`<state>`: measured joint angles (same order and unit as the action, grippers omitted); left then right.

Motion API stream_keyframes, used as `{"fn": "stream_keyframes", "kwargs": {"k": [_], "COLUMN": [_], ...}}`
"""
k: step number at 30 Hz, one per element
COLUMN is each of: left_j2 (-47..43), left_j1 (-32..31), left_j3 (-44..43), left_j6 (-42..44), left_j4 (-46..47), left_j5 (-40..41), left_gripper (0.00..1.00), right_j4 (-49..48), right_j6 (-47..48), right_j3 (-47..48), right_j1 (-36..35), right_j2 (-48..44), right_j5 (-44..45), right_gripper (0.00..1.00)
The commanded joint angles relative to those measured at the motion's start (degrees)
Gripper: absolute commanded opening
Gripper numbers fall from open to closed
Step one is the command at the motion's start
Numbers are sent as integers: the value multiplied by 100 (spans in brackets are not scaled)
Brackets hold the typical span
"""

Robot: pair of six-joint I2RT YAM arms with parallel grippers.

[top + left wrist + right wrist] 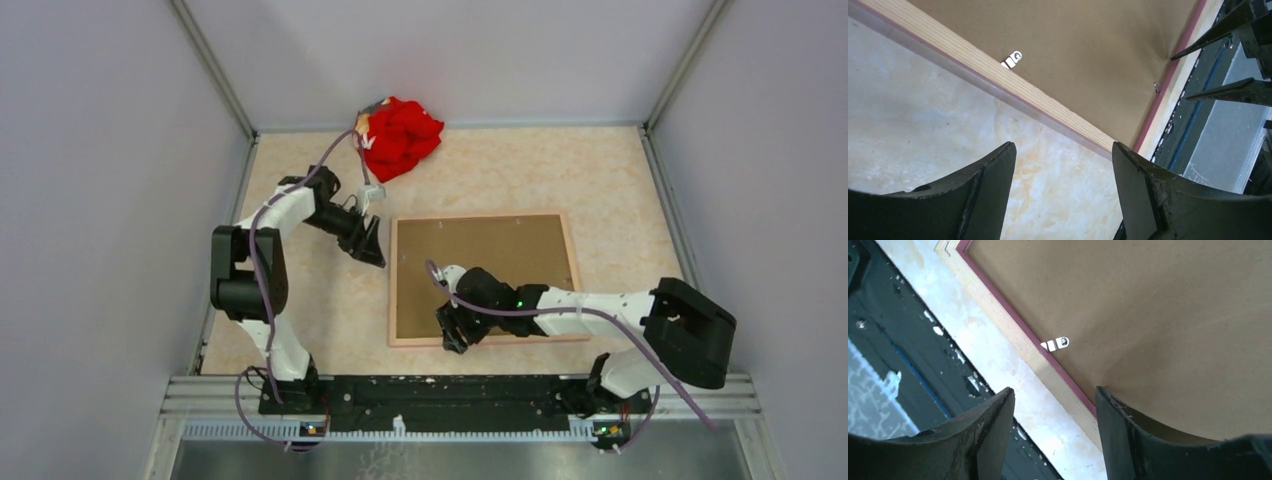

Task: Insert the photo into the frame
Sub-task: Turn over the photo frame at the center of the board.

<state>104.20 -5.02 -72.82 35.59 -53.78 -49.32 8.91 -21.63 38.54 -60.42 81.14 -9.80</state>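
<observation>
Marble-look table (610,180) holds one frame (480,260), lying back-up mid-table with its brown hardboard showing. Your two grippers both gape empty: left gripper (372,252) just beside its left edge, right gripper (453,338) over its near edge. One red cloth bundle (400,135) sits at the far edge, and two tiny metal tabs (1012,59) show in the left wrist view.

A: Is the photo in the frame (393,285)?
B: Cannot tell; the frame lies back up and its brown backing (500,255) covers whatever is under it.
A: Its near left corner?
B: Visible from above, left of the right gripper; both wrist views cut the frame off at their edges.
A: That small thing (367,117) by the red cloth (402,137)?
B: Half behind it, too small to tell
</observation>
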Motion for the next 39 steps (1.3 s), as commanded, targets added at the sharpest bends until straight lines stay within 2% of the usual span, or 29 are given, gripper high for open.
{"fn": "stream_keyframes", "kwargs": {"k": [1, 11, 14, 15, 16, 19, 20, 21, 25, 31, 35, 39], "left_j2": [-527, -1131, -1240, -1282, -1333, -1627, -1782, -1984, -3034, -4849, -5897, -6996], "left_j1": [27, 70, 88, 95, 97, 103, 106, 106, 124, 124, 124, 116], "left_j3": [-128, 22, -61, -84, -105, -80, 1, 116, 938, 2255, 2984, 3741], "left_j6": [458, 411, 414, 432, 487, 1079, 1317, 1566, 2714, 3464, 4756, 5498], "left_j4": [-582, -687, -766, -796, -856, -1136, -1158, -1152, -931, 91, 366, 1545], "left_j5": [-176, 106, 98, 98, 77, -59, -37, 39, 405, 1017, 610, 6], "left_gripper": [77, 77, 77, 78, 78, 82, 95, 98, 99, 99, 99, 99], "right_j4": [42, 722, 896, 952, 1005, 1097, 1107, 1142, 1361, 1431, 1463, 1886], "right_j6": [299, 783, 996, 1079, 1131, 1296, 1359, 1423, 1655, 1481, 1284, 1284], "right_j3": [-87, 460, 761, 873, 989, 1372, 1516, 1676, 2565, 3417, 3869, 4518], "right_j1": [-348, -1336, -1509, -1534, -1554, -1555, -1558, -1546, -1415, -727, -278, -218], "right_j2": [-219, 559, 918, 1042, 1166, 1476, 1540, 1579, 1614, 1383, 1198, 1315], "right_j5": [1100, 2472, 2575, 2579, 2618, 2698, 2742, 2799, 2727, 1886, 1073, 709], "right_gripper": [58, 36, 20, 13, 1, 0, 0, 0, 0, 0, 0, 0]}}
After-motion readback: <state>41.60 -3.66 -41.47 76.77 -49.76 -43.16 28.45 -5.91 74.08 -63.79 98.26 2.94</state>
